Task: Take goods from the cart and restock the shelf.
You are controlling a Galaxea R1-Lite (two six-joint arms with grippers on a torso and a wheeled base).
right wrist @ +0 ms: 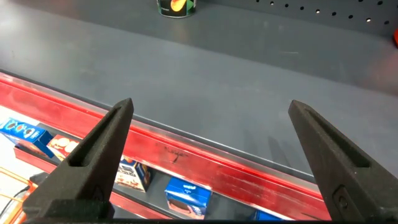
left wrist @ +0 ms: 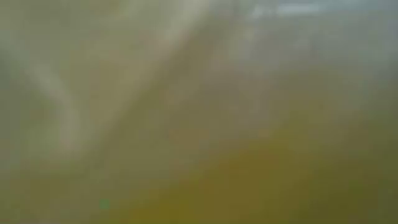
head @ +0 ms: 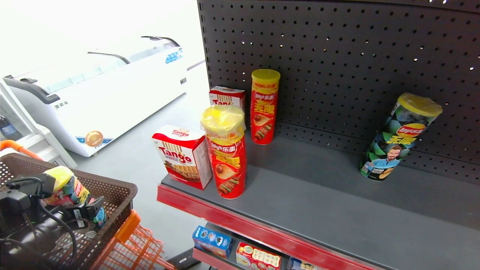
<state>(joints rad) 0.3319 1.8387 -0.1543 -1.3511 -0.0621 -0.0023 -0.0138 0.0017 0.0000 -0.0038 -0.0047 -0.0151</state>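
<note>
In the head view, at the far left, the cart holds a yellow-lidded cart can lying on its side. The left claw sits right at that can's lower half, but I cannot tell whether its fingers are closed on it. The left wrist view gives just a close yellow-green blur. Behind the cart stands a white freezer. To the right of it is the grey shelf with its red front edge. At the shelf's left end, the front box stands just beside the front red can. Behind them are the back box and the back red can, both upright near the pegboard. Well apart from these, to the right, the dark can stands upright near the pegboard. A blue box lies on the lower shelf. The right wrist view shows the right claw, its two black fingers spread wide with nothing between them. It hangs over the shelf's red edge and bare grey board. The dark can's base stands well beyond the claw, at the back of the shelf. Blue boxes on the lower shelf show below the red edge, one of them between the fingers.
</note>
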